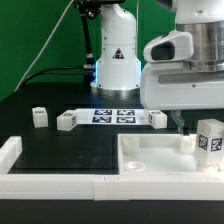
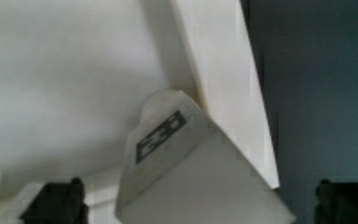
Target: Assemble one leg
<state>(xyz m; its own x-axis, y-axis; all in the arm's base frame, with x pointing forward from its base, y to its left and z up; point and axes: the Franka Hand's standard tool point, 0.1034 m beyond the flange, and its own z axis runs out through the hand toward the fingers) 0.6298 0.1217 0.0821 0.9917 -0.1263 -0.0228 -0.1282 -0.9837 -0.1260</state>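
While the two-finger gripper (image 1: 181,124) of the white robot arm hangs over the large white square tray-like plastic top (image 1: 150,160), its dark fingertips (image 2: 55,200) stand wide apart in the wrist view and clamp nothing. One small chunky white plastic leg (image 1: 210,138), bearing a black-and-white square tag, stands upright on the top toward the exterior view's right, just beside the gripper. The wrist view shows it close against the top's raised rim, clear of both fingertips. Whether it sits in a socket cannot be told. Three more white blocks lie on the black table (image 1: 60,145): a first block (image 1: 40,117) and a second block (image 1: 67,121) to the exterior view's left of the thin flat white marker board (image 1: 115,116), and a third block (image 1: 158,119) at its other end.
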